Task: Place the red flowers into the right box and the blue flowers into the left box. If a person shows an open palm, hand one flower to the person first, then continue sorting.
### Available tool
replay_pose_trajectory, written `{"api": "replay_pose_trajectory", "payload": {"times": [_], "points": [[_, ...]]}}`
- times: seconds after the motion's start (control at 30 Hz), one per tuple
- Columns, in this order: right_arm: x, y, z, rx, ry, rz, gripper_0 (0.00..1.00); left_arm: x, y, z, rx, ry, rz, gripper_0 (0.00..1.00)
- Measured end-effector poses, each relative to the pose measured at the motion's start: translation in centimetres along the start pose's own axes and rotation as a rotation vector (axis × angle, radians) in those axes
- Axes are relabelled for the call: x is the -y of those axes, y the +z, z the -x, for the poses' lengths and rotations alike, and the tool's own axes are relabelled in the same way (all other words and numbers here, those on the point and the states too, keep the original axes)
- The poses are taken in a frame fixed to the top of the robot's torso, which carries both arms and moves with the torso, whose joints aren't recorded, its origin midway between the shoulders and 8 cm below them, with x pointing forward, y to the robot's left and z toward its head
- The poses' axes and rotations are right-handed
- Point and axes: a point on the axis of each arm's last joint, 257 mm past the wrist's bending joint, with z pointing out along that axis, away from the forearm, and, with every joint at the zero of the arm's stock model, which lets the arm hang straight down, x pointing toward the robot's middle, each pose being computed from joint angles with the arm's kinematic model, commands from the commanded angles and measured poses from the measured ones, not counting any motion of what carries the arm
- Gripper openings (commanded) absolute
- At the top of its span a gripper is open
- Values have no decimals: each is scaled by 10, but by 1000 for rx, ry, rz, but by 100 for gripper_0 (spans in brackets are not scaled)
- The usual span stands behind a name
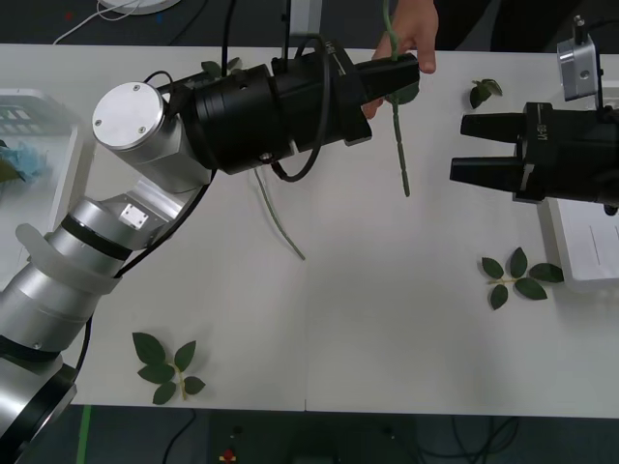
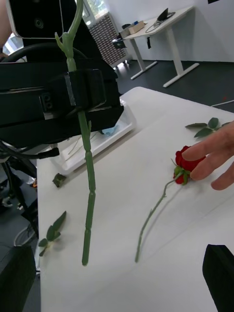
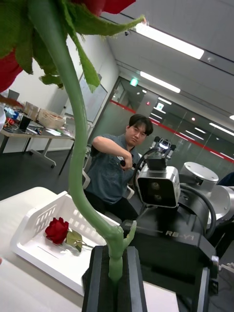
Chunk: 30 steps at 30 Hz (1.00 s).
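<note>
Three red roses are visible: one clamped by its stem [image 1: 397,135] in the left gripper [image 1: 404,73] beside the person's hand [image 1: 411,29], one in the right box [image 3: 36,222], one lying under the fingers [image 2: 214,151]. The right gripper [image 1: 462,147] hangs open, empty.

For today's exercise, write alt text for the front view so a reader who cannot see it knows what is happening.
The left gripper, shut on a red flower's green stem, holds it up toward a person's hand at the table's far edge. The right gripper hovers open at the right, with leaf sprigs scattered around.
</note>
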Motion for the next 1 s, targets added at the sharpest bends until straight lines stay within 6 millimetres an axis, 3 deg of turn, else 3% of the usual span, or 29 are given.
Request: {"api": "replay_pose_trajectory", "payload": {"times": [0.2, 0.43, 1.0], "points": [[2, 24, 13, 56, 35, 37, 100, 7, 20, -13, -15, -16, 4, 0], [-3, 41, 32, 93, 18, 71, 100, 6, 23, -26, -41, -30, 3, 0], [-25, 41, 32, 91, 54, 161, 100, 3, 22, -28, -37, -59, 7, 4]]}}
